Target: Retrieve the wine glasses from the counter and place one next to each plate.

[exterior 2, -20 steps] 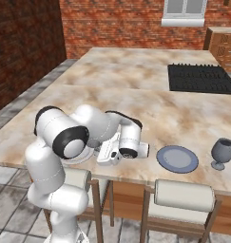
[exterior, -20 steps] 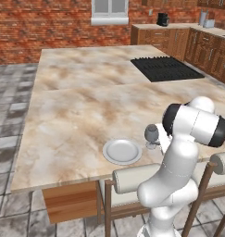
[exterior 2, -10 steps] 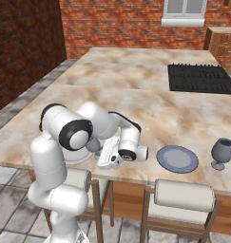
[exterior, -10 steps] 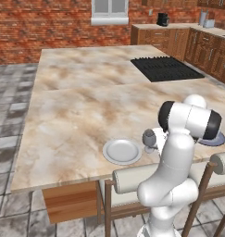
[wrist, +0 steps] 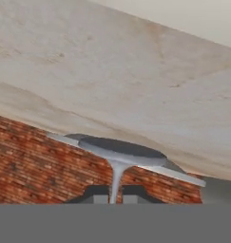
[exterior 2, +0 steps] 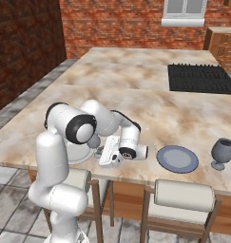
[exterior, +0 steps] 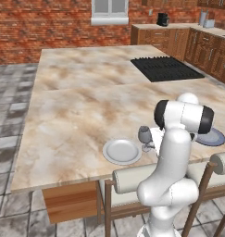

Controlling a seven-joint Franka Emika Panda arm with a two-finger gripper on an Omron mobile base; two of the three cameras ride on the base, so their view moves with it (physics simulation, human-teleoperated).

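Grey-blue translucent wine glass (exterior: 144, 135) clamped by its stem in the closed pincer (wrist: 115, 193), foot just above the marbled desk (exterior: 77, 115), just beside the near pale round plate (exterior: 121, 151).

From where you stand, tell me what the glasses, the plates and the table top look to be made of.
Glasses: likely tinted glass, dark grey-blue and faintly see-through; the gripper is shut on the stem of one.
Plates: probably glazed ceramic, smooth, one pale grey-white and one grey-blue, with a raised rim.
Table top: looks like polished stone, beige with brown marbled veins.
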